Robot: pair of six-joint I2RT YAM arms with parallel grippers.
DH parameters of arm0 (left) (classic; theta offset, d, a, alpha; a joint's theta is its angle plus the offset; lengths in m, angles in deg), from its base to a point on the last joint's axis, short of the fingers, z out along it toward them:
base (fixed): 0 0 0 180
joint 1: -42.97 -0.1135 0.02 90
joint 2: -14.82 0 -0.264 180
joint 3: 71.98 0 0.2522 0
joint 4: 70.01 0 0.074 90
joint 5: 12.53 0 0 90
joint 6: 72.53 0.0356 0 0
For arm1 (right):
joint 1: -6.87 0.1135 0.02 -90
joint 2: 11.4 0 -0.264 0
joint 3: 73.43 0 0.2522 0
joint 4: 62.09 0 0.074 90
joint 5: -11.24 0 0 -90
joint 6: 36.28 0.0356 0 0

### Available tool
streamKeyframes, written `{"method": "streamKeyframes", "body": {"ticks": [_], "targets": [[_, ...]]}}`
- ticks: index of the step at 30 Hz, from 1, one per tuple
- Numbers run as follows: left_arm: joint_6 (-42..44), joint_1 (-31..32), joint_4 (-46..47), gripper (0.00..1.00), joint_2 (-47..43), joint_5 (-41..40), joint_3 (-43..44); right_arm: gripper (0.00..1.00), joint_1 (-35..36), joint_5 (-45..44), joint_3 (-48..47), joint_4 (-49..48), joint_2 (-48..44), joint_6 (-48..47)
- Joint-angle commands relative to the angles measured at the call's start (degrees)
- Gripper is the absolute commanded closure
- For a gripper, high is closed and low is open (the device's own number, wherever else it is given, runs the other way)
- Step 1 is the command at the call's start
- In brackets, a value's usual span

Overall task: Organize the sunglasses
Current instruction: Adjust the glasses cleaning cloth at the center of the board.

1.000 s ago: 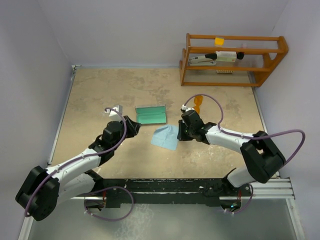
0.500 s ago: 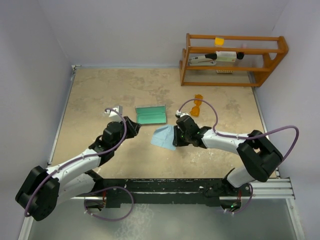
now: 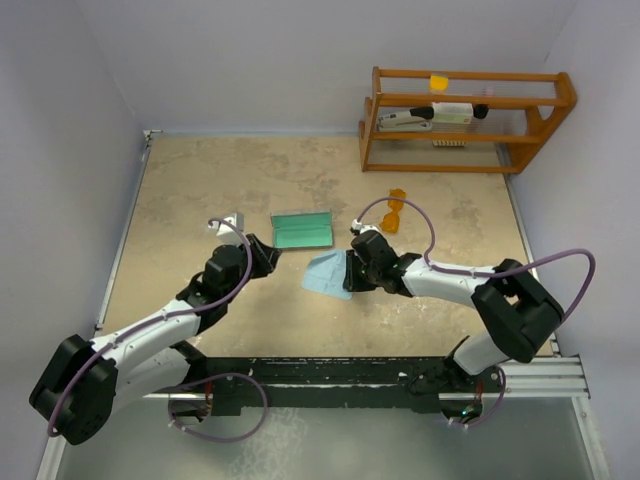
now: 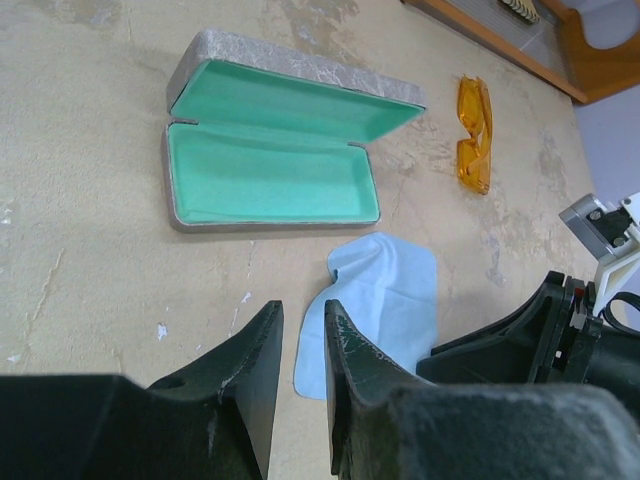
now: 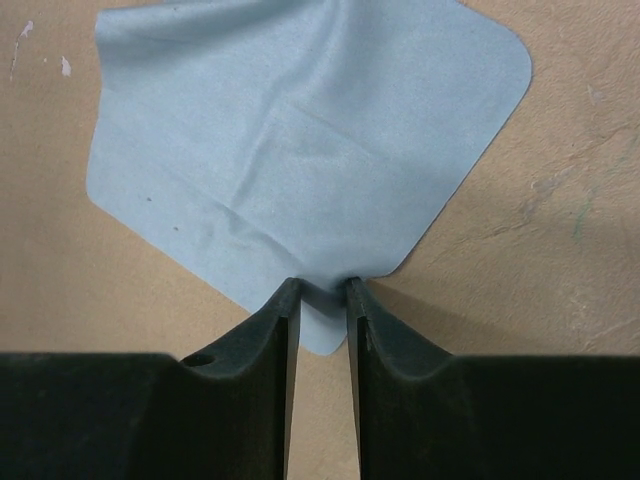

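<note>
The orange sunglasses (image 3: 395, 210) lie folded on the table, right of the open grey case (image 3: 302, 229) with its green lining; the left wrist view shows the sunglasses (image 4: 473, 135) beyond the case (image 4: 270, 170). A light blue cloth (image 3: 327, 275) lies flat in front of the case. My right gripper (image 3: 352, 270) is low at the cloth's right corner. In the right wrist view its jaws (image 5: 320, 287) stand a narrow gap apart with that corner of the cloth (image 5: 300, 140) puckered between the tips. My left gripper (image 3: 268, 252) hovers left of the cloth, slightly open and empty (image 4: 303, 310).
A wooden rack (image 3: 465, 120) holding a stapler and small items stands at the back right. Walls close in the table on the left, back and right.
My right gripper has moved left and slightly nearer, onto the cloth's right corner. The sunglasses, partly hidden by it before, now show fully. The left arm has barely moved.
</note>
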Motion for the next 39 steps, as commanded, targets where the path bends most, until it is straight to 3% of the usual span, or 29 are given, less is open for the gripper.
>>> {"method": "streamKeyframes", "body": {"ticks": [1, 3, 7, 23, 33, 35, 39], "targets": [[-0.48, 0.38, 2.21, 0.8, -0.97, -0.23, -0.22, 0.77, 0.99, -0.94, -0.57, 1.8, 2.53, -0.26], [-0.48, 0.38, 2.11, 0.8, -1.43, -0.16, -0.29, 0.88, 1.38, -1.08, -0.79, 2.17, 3.59, -0.18], [-0.47, 0.39, 1.95, 0.8, -1.72, -0.5, -0.31, 1.0, 2.0, -1.54, 0.11, 2.03, 3.28, 0.34], [-0.01, 0.32, 2.42, 0.8, -0.36, -0.34, 0.59, 1.0, 2.94, 3.47, 2.47, 10.87, -6.39, -1.94], [0.6, 0.48, 2.62, 0.8, 1.16, 0.57, 1.03, 1.0, 2.94, 4.76, 5.43, 13.4, -7.88, -4.29], [0.61, 0.48, 2.82, 0.79, 1.53, 0.7, 0.99, 0.87, 2.93, 4.47, 6.1, 12.67, -8.85, -4.38], [1.3, 0.8, 3.43, 0.79, 3.0, 2.26, 1.54, 0.77, 2.94, 3.59, 6.78, 10.79, -10.25, -3.6]]}}
